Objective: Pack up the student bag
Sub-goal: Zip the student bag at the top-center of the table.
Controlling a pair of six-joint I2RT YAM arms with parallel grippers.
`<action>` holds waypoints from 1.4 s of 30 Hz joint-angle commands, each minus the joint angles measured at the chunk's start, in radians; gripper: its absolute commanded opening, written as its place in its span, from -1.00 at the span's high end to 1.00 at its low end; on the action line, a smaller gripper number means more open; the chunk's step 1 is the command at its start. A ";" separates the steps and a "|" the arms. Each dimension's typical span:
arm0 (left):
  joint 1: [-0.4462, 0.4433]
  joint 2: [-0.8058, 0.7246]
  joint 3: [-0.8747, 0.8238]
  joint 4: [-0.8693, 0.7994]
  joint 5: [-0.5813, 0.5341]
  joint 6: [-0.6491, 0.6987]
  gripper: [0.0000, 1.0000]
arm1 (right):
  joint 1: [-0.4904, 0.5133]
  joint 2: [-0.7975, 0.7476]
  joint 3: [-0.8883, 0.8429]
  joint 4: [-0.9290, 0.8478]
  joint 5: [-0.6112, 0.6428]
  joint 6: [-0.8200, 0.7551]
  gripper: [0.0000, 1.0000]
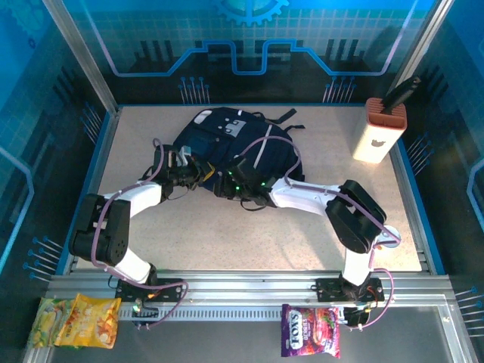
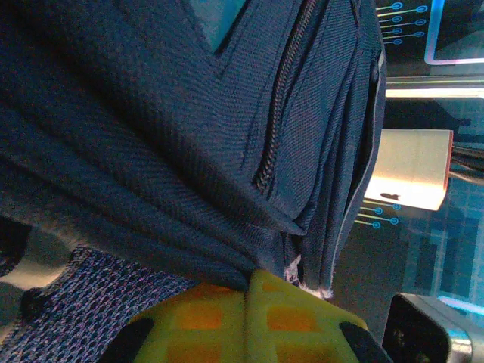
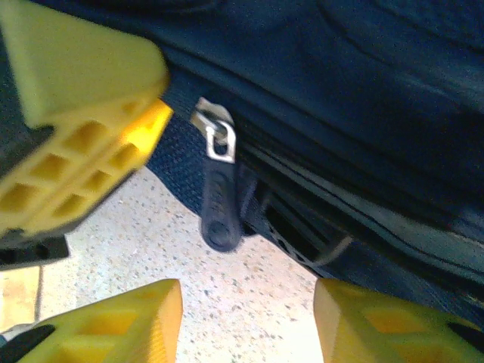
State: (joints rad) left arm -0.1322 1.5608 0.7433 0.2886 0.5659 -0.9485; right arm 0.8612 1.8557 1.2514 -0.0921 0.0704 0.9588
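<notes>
Student bag [image 1: 221, 142]: fabric fold [image 2: 227, 253] tight in left tool [image 2: 248, 291], zipper pull [image 3: 219, 204] just before right tool [image 3: 246, 306], fingers [image 3: 113, 325] apart.

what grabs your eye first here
The dark navy student bag lies mid-table, toward the far edge. The left pincer is shut on its fabric, while the open right pincer faces a zipper pull at the bag's edge.

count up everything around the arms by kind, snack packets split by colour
student bag: 1
yellow snack packets: 2
purple snack packet: 1
white holder: 1
dark object standing in the holder: 1
round white-and-blue object: 1
total: 7
</notes>
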 commanded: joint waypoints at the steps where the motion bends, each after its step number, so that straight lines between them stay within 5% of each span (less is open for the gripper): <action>1: -0.009 -0.032 0.022 -0.004 0.058 0.036 1.00 | -0.003 0.033 0.056 0.009 0.002 0.019 0.08; 17: -0.010 -0.037 0.033 -0.022 0.061 0.039 1.00 | -0.004 0.107 0.216 -0.214 0.157 -0.035 0.37; 26: -0.009 -0.046 0.034 -0.030 0.040 0.040 1.00 | -0.005 0.116 0.235 -0.277 0.185 -0.073 0.86; 42: -0.004 -0.027 0.040 -0.031 0.022 0.042 1.00 | 0.001 -0.027 0.071 -0.349 0.309 -0.083 0.91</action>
State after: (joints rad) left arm -0.1371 1.5574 0.7452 0.2565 0.5716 -0.9363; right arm 0.8635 1.8534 1.3407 -0.3702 0.3004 0.8707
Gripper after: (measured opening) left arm 0.063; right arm 0.051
